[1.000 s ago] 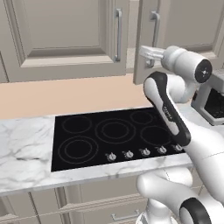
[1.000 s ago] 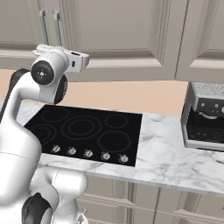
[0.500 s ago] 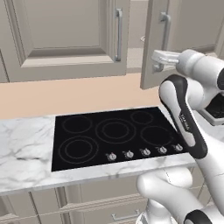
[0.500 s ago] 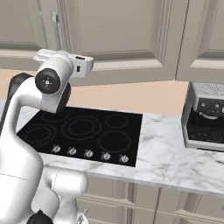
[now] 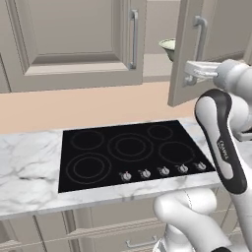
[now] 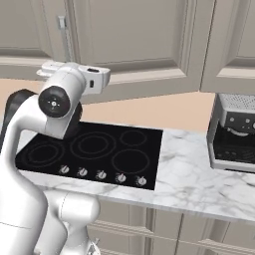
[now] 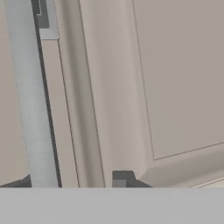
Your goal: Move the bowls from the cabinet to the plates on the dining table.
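Cabinet (image 5: pixel 74 44) doors fill the top of the left base view, and the right-hand door (image 5: pixel 184 54) stands swung open at upper right. The gripper (image 5: pixel 188 74) sits at that door with the lower part of its metal handle (image 5: pixel 199 34) between the fingers; whether its jaws are parted or clamped, I cannot tell. Through the gap, a pale cream-green bowl (image 5: pixel 169 47) rests on the shelf, up and to the left of the gripper, apart from it. A black cooktop (image 5: pixel 130 152) lies below.
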You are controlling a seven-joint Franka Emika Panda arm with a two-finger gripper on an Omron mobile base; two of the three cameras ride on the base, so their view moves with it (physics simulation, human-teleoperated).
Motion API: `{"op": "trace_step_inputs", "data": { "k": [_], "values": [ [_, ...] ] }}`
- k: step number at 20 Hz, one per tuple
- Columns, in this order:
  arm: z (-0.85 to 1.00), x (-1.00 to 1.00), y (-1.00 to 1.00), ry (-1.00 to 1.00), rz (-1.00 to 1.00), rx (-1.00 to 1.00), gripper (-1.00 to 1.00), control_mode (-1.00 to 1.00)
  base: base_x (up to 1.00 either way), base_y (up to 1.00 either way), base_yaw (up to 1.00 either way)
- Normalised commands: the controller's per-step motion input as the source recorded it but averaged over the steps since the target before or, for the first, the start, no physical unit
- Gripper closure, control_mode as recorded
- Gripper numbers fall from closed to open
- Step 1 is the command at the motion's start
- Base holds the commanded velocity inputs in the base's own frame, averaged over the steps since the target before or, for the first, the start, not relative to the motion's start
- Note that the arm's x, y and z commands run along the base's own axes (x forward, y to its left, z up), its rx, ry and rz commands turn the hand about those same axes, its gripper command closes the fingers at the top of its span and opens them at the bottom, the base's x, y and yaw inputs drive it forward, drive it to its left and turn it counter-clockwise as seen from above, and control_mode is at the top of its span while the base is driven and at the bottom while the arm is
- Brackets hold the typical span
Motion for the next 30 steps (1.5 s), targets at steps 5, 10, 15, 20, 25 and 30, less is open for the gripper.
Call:
{"op": "trace_step_inputs", "data": {
  "k": [5,10,15,20,25,30],
  "values": [
    [0.35,-0.52,-0.67,0.04,0.0,0.0,1.0,-1.0,0.0,0.0,0.0],
    [0.26,-0.46,-0.68,0.06,0.0,0.0,1.0,-1.0,0.0,0.0,0.0],
    [0.22,-0.27,-0.63,0.07,0.0,0.0,1.0,-1.0,0.0,0.0,0.0],
    [0.02,0.0,-0.07,0.0,0.0,0.01,-1.0,-1.0,0.0,0.0,0.0],
    [0.22,-0.24,-0.68,0.0,-0.05,0.14,-1.0,-1.0,0.0,0.0,0.0],
    [0.34,-0.27,-0.63,0.01,-0.06,0.13,-1.0,-1.0,0.0,0.0,0.0]
  ]
}}
